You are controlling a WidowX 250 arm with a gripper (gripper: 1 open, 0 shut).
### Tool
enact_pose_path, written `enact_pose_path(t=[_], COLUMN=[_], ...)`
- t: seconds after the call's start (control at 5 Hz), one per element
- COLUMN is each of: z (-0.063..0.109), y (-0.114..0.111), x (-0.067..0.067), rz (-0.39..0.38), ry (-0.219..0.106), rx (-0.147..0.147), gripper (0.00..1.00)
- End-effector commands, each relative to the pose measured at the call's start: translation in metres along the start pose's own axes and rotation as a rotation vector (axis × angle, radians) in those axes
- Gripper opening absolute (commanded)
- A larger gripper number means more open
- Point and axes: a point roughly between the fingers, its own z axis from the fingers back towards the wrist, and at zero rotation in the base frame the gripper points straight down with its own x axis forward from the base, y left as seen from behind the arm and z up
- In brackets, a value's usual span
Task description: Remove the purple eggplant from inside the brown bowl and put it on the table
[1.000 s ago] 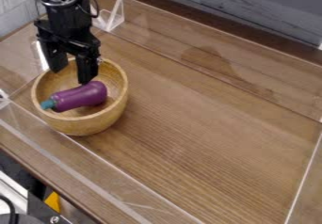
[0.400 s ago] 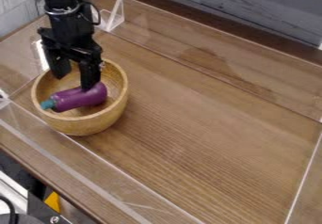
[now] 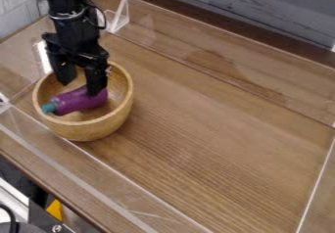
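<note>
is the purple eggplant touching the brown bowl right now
Touching. The camera view shows the purple eggplant lying inside the brown bowl, its body resting on the bowl's inner surface.

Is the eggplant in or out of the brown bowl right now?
In: the eggplant lies inside the bowl, the bowl's wall showing around it.

This looks like a robotics lab or test bench: a black robot arm [image 3: 76,22] reaches in over a wood-grain tabletop [image 3: 216,119]. To one side of the arm's tool the top runs out broad and plain to a pale border strip [image 3: 249,16], with clear walling [image 3: 119,12] just beside the tool; on the tool's near side, past the table edge, lie dark cables [image 3: 19,200].
</note>
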Motion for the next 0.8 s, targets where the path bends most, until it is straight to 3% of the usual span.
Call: enact_pose_path(t=[0.0,0.6], z=[0.0047,-0.0041], y=[0.0043,0.0055], x=[0.0024,0.0056], rz=[0.015,0.025], ry=[-0.03,-0.027], rx=[0.006,-0.001], gripper=[1.0,1.0])
